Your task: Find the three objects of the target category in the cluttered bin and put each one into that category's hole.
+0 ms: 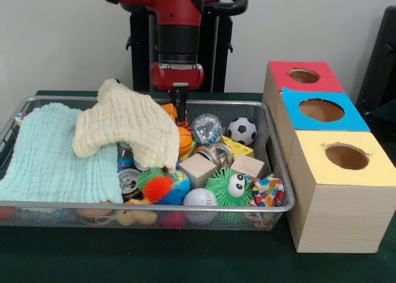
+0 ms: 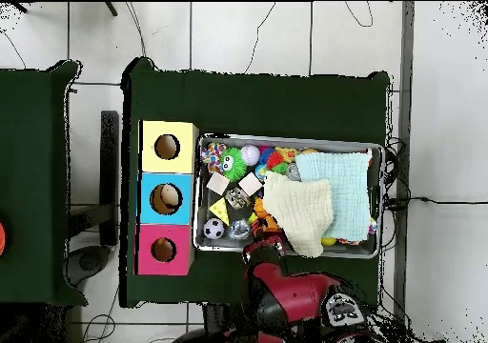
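My gripper [image 1: 179, 111] hangs low over the back middle of the wire bin [image 1: 148, 205], just above an orange basketball toy [image 1: 184, 140]. It is shut. A cream cloth [image 1: 124, 123] lies humped beside it on the left, touching or nearly touching it. In the right half of the bin lie a soccer ball [image 1: 242, 130], a baseball [image 1: 199, 198], a clear glitter ball [image 1: 207, 128], two wooden blocks [image 1: 198, 168], a green fuzzy toy [image 1: 229, 187] and an orange spiky ball [image 1: 158, 187]. From above, the red arm [image 2: 276, 284] reaches into the bin [image 2: 286, 140].
A pale teal cloth [image 1: 46, 150] covers the bin's left part. Cans [image 1: 128, 178] show under the cream cloth. Right of the bin stand three boxes with round holes: red [image 1: 279, 69], blue [image 1: 296, 98], yellow [image 1: 309, 148]. Something tan shows in the blue box's hole [image 2: 169, 198].
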